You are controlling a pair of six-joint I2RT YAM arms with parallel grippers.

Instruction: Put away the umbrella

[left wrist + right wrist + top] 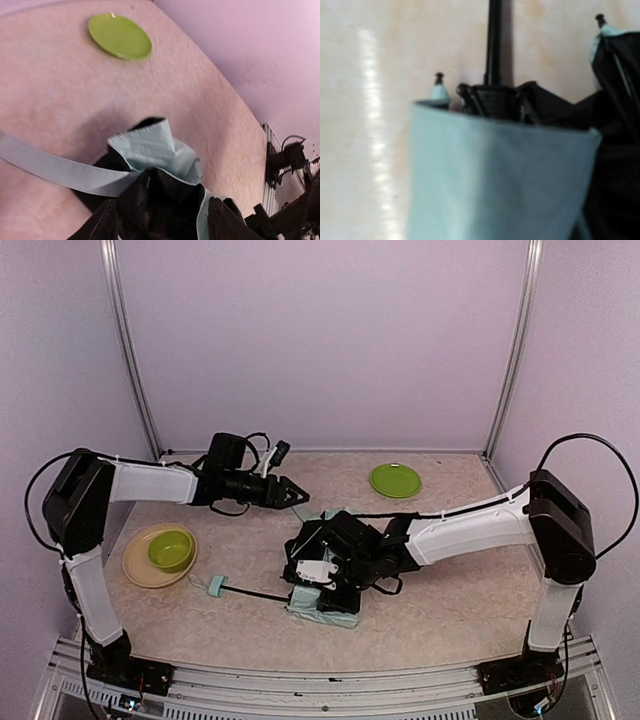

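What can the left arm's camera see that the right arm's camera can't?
Only the left wrist view shows the flat round green plate, a long pale mint band of fabric, and the two dark fingers of the left gripper. Only the right wrist view shows the thin black shaft and a small knobbed rib tip. Both show the pale mint-green folding umbrella, its black lining and the beige table.
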